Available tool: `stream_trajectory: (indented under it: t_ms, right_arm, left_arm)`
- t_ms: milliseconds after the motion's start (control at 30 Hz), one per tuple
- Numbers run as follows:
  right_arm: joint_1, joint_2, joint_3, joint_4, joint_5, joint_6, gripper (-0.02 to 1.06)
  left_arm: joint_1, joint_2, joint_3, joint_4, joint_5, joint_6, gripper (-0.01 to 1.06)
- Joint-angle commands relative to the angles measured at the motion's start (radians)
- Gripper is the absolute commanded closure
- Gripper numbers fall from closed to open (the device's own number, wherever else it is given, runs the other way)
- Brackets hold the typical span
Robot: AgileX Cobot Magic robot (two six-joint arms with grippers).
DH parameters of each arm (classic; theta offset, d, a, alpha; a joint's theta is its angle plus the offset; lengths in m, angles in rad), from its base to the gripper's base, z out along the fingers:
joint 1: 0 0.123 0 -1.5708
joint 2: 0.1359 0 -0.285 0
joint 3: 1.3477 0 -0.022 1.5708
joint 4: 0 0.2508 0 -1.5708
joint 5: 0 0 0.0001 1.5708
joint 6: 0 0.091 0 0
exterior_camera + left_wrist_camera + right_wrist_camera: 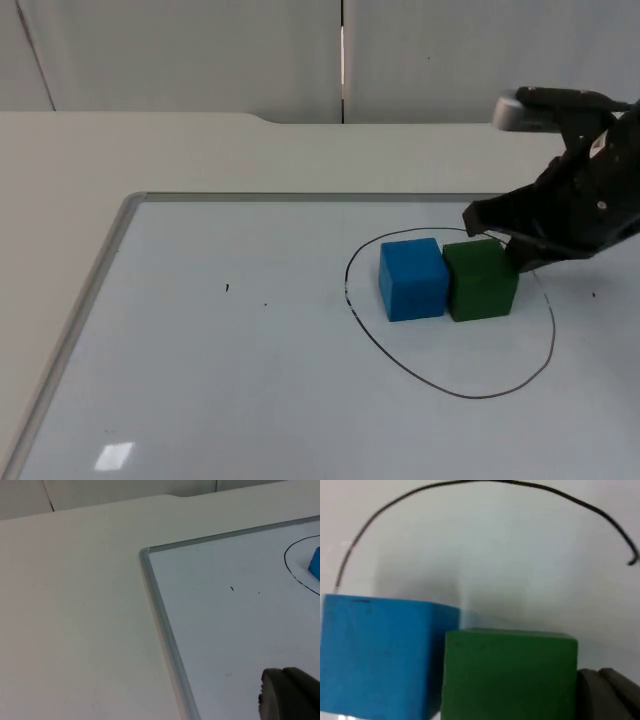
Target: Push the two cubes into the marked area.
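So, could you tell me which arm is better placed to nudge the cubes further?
Right: its end effector sits against the green cube, beside the blue cube, within the marked area.

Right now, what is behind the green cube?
In the top view the right pincer is directly behind the green cube, at its far right corner. The black arm covers the whiteboard beyond, so the drawn outline there is hidden.

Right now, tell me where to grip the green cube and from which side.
Grip the green cube from above, across its near and far faces. They are flat, parallel and free, while the blue cube sits tight against one side and the right pincer crowds its far right edge, inside the drawn ring.
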Motion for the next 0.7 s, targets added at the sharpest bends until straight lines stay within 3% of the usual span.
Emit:
stream_trajectory:
  t_ms: [0, 500, 667]
  right_arm:
    - [0.011, 0.002, -0.004, 0.001, -0.025, 0.004, 1.05]
    - [-0.026, -0.077, -0.004, -0.082, 0.063, 0.004, 1.05]
    - [-0.045, -0.194, -0.004, -0.164, 0.107, 0.004, 1.05]
  left_arm:
    - [0.005, -0.004, 0.007, 0.002, 0.003, -0.008, 1.05]
    - [0.005, -0.004, 0.007, 0.002, 0.003, -0.008, 1.05]
    - [0.005, -0.004, 0.007, 0.002, 0.003, -0.008, 1.05]
